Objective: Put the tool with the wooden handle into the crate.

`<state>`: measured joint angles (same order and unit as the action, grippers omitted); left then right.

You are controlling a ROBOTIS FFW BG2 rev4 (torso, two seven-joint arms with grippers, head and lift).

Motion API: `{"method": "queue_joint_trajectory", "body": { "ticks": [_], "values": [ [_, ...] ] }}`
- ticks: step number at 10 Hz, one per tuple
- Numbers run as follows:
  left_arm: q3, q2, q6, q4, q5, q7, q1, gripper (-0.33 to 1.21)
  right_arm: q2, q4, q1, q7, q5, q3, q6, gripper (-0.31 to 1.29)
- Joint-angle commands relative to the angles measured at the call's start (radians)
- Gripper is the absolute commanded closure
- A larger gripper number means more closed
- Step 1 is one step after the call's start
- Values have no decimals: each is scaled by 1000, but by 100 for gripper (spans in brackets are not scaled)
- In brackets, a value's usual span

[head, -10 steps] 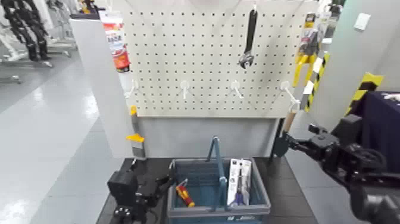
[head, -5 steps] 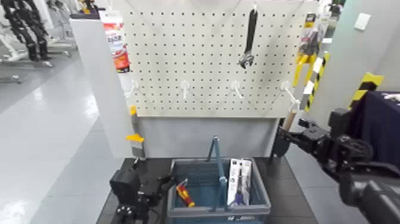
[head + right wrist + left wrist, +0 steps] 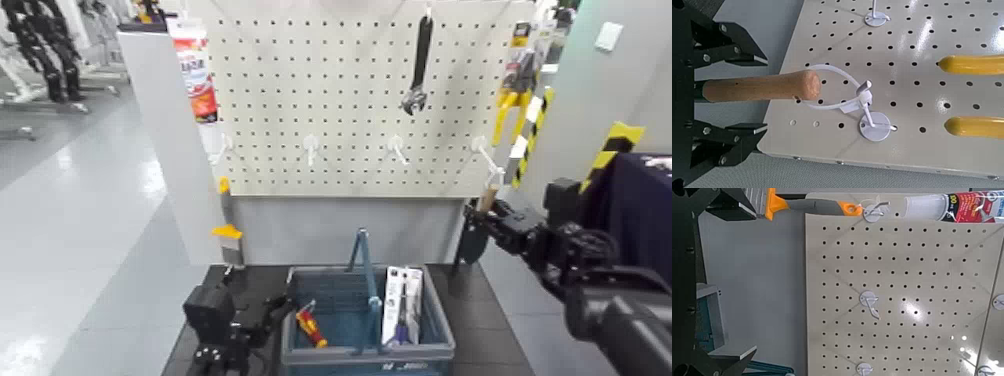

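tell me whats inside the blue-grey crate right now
The crate holds a red-and-yellow tool and a white-carded package; whatever lies beneath them is covered.

The right gripper (image 3: 765,95) moved from beside the dark blade (image 3: 472,241) of the trowel and came to its wooden handle (image 3: 758,87). The right arm (image 3: 600,270) also moved, and the gripper then covered more of the handle in the head view.

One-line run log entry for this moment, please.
right gripper: around trowel handle, fingers apart | trowel: looped on hook | left gripper: beside crate
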<state>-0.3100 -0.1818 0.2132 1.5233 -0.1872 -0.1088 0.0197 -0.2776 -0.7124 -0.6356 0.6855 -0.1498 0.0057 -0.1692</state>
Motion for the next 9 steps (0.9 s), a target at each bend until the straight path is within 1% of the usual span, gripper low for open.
{"method": "queue_joint_trajectory", "body": {
  "ticks": [1, 4, 6, 7, 9],
  "values": [
    [2, 1, 0, 2, -2, 0, 2, 12, -2, -27, 17, -6, 4, -3, 10, 118],
    [3, 1, -2, 2, -2, 0, 5, 12, -2, -64, 39, -9, -1, -9, 14, 118],
    [5, 2, -3, 3, -2, 0, 6, 12, 0, -94, 54, -9, -17, -10, 20, 118],
    [6, 4, -3, 3, 0, 0, 8, 12, 0, -124, 68, -9, -24, -13, 27, 118],
    [11, 4, -5, 5, -2, 0, 13, 12, 0, -229, 123, -23, -43, -24, 48, 118]
  ]
}}
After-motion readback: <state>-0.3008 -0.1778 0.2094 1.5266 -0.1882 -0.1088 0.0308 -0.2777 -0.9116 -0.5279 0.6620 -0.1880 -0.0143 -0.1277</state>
